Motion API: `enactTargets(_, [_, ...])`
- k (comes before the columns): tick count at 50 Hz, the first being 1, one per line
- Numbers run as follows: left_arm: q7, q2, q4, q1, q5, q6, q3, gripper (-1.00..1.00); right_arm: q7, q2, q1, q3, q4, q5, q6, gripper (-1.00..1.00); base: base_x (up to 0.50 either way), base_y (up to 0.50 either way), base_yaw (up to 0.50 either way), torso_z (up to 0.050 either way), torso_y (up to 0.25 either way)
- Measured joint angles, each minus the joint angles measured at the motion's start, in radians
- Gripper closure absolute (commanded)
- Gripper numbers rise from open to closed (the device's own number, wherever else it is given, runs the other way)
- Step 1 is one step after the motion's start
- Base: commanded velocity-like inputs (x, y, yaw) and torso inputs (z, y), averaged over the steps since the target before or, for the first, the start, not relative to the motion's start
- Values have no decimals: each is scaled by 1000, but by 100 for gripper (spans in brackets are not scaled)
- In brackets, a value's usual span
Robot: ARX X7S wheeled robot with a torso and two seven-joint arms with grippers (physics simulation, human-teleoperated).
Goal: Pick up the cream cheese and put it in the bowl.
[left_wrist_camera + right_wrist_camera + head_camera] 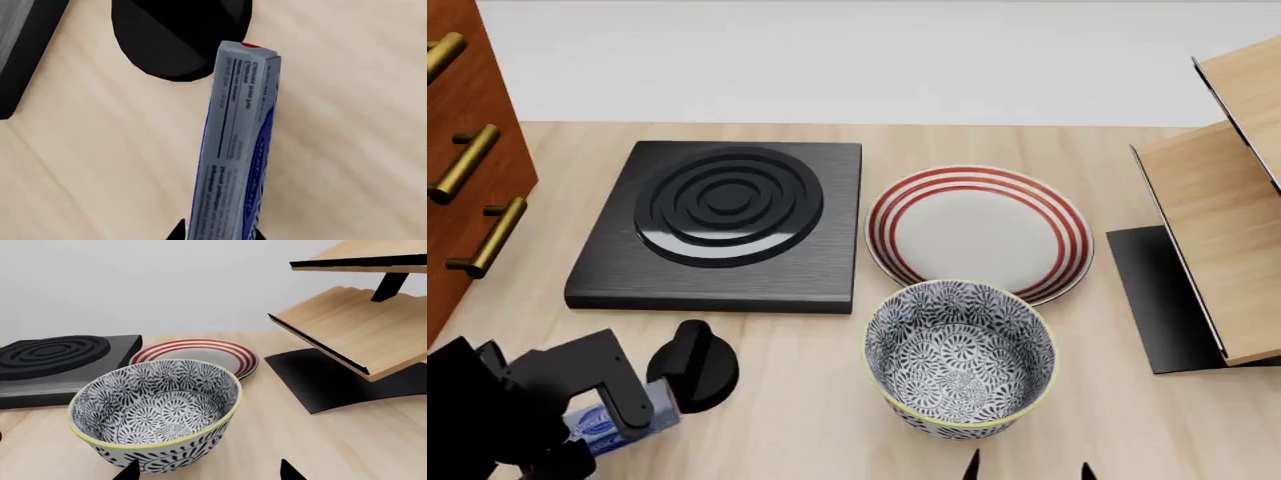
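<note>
Cream cheese (607,422): held in my left gripper (614,418), jaws pinched on the box, at the near left of the wooden table (801,400), clear of the bowl; whether it rested on the wood I could not tell. In the left wrist view the box (237,145) showed its long printed side, stretching away from the fingers, red dot farthest from the camera.
Black knob (698,366): just beside the box.
Black stove plate (723,222): behind the knob.
Bowl (961,355): patterned, right of the knob, holding nothing.
Red-ringed plate (978,232): behind the bowl.
Right gripper (208,471): fingertips spread wide, holding nothing, just before the bowl.
Wooden rack (1228,190): far right.
</note>
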Motion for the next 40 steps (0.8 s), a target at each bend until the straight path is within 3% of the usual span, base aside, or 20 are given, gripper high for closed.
enactTargets(27, [-32, -300, 922, 73, -5, -482, -96, 100, 40, 40, -60, 9, -152, 16, 30, -100, 0, 0, 0, 0, 0])
enactTargets(40, [-24, -412, 1323, 111, -73, -607, -207, 100, 55, 53, -76, 8, -205, 18, 40, -100, 0, 0, 0, 0, 0])
